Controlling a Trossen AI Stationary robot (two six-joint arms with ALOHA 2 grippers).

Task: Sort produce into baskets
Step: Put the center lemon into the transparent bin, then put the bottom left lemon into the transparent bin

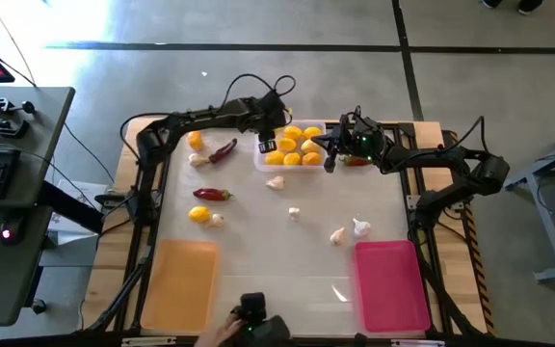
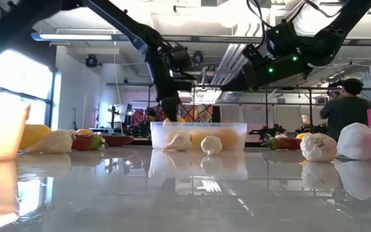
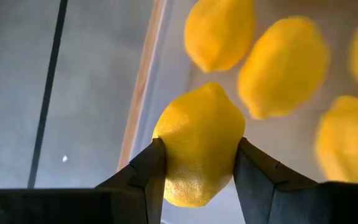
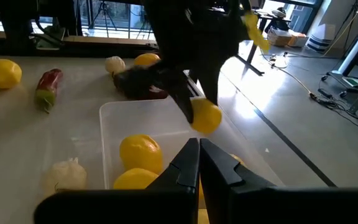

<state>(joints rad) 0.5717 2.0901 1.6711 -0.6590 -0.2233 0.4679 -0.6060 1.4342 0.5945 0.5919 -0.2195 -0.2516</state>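
Observation:
The clear basket stands at the table's far middle with several lemons in it. My left gripper hangs over its far left corner, shut on one more lemon. My right gripper is shut on nothing and waits in the air at the basket's right side. The orange basket lies at the near left and the pink basket at the near right. Chili peppers, garlic bulbs and two lemons lie loose on the table. My left gripper pinches the lemon by its two opposite sides between its two fingers, across the fruit's middle. The fingers slant down from the table's left. The lemon hangs level with the clear basket's rim, over the lemons inside.
Another chili lies by the clear basket's right end, under my right arm. More garlic sits mid-table right. A person's hand and a dark device show at the near edge. Open tabletop lies between the near baskets.

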